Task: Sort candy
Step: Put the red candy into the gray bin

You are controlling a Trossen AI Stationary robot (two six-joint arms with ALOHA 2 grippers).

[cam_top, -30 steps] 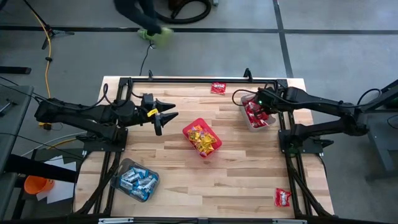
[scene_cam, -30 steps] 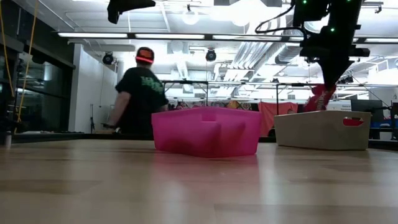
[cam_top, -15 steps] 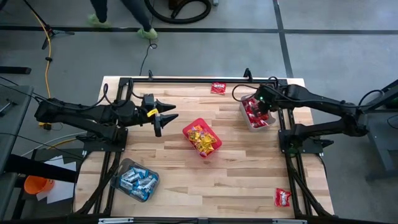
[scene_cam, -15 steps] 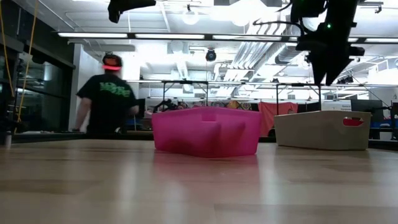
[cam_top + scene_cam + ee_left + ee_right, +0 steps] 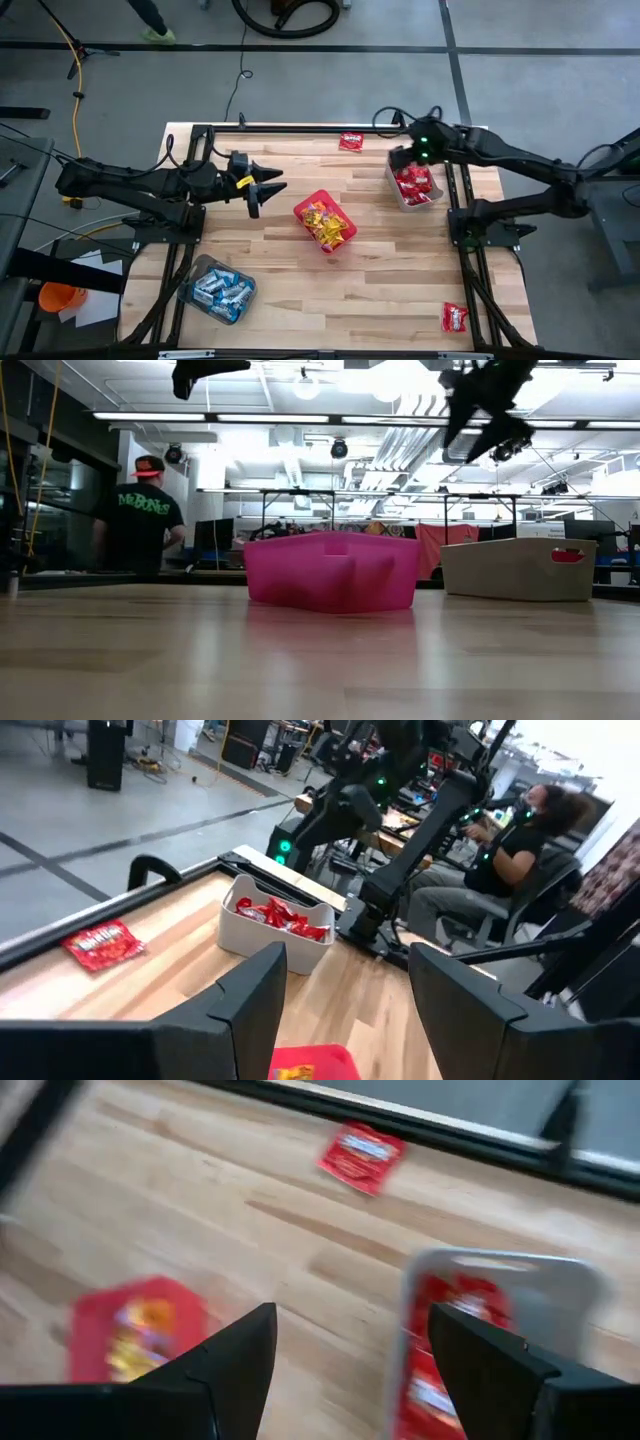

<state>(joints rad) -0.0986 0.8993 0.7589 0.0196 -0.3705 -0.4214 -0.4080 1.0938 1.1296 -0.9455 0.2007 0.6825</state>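
Over the grey tub [image 5: 415, 187] at the far right, right gripper [image 5: 402, 158] has just let go: a second ago it was clamped on a red packet above the tub, now its jaws are wide apart and empty, arm swinging toward the far edge. That packet lies in with the other reds [image 5: 413, 183]. Two reds are left loose: one [image 5: 351, 141] at the far edge, likely next, and one [image 5: 454, 318] at the near right. Left gripper [image 5: 268, 187] waits, spread and empty, beside the red bin [image 5: 325, 222].

Two dark six-joint arms
Black links and cables; green light on right arm [image 5: 425, 152]; yellow tag on left arm [image 5: 243, 181].
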